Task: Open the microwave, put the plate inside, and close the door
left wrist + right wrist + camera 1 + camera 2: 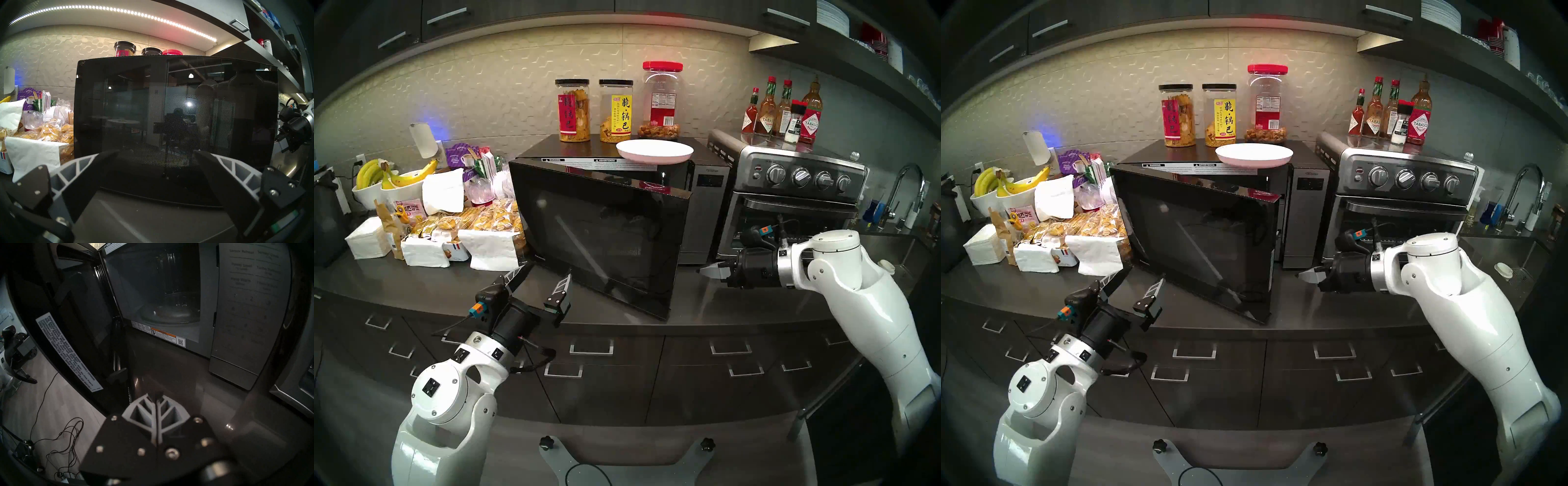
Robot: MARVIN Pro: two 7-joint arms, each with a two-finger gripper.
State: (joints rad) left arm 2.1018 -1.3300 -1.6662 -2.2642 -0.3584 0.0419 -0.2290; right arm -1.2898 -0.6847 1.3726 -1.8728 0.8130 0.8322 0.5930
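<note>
The black microwave point(707, 203) stands mid-counter. Its glass door point(602, 237) is swung partway out on its left hinge. The white plate point(654, 151) rests on the microwave's top at the front right, overhanging the edge. My left gripper point(542, 275) is open just in front of the door's lower left and touches nothing; in the left wrist view the door point(176, 118) fills the space past its fingers. My right gripper point(707, 270) is shut and empty, low over the counter right of the door's free edge. The right wrist view shows the empty cavity and its glass turntable point(169, 314).
A steel toaster oven point(789, 197) stands right of the microwave, with sauce bottles point(782, 112) on top. Three jars point(616, 108) sit behind the plate. Napkins and snack bags point(483, 230) crowd the counter left of the door, with bananas point(392, 176) behind. A faucet point(904, 190) is at far right.
</note>
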